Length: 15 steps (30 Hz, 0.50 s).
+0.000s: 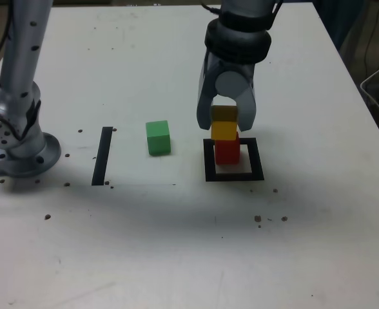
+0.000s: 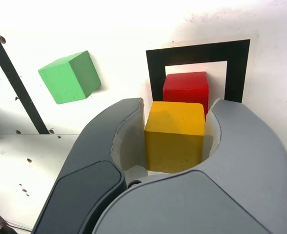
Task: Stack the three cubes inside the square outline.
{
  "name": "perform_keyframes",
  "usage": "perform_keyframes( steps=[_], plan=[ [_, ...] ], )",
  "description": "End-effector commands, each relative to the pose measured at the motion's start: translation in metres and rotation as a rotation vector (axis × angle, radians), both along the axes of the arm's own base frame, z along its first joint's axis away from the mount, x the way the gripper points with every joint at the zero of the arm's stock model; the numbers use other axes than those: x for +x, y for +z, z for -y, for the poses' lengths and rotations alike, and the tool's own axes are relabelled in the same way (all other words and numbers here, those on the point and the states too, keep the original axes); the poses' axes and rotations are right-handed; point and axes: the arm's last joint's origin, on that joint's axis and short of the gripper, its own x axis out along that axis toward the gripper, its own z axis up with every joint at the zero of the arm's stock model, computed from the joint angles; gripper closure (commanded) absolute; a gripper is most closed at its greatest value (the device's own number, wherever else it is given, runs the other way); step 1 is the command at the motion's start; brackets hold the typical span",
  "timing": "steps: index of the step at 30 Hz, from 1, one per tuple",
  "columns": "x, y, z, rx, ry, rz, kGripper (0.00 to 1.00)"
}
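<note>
- Claw (image 1: 225, 122) clamped on yellow cube (image 1: 225, 130), one jaw pressing each side; wrist view shows the same grip w/ the yellow cube (image 2: 174, 136) snug btwn both jaws.
- Yellow cube sits directly over red cube (image 1: 227, 152); from the exterior view it looks to be touching the red one's top, can't tell for sure.
- Red cube (image 2: 186, 90) stands inside the square outline (image 1: 209, 161) on its white centre, towards the back, upright.
- Square outline (image 2: 154, 63) = thick black tape frame, flat on the white worktop (image 1: 176, 244).
- Green cube (image 1: 158, 138) alone on the worktop, to the exterior view's left of the outline, near it but apart, not touching anything. Turned a bit askew in the wrist view (image 2: 70, 76).
- Straight black tape strip (image 1: 103, 156) further to the exterior view's left, past the green cube.
- Arm's grey base (image 1: 19, 141) at the far left edge of the exterior view.
- Small dark specks scattered over the worktop.
</note>
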Motion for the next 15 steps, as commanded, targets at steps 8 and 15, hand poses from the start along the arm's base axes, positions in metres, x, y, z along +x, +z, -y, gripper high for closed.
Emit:
perform_keyframes(
  steps=[8, 15],
  plan=[
    [0.0042, -0.0106, -0.0088, -0.007, 0.017, -0.025, 0.74],
    [0.0050, -0.0112, -0.0100, -0.010, 0.012, -0.023, 0.68]
  ],
)
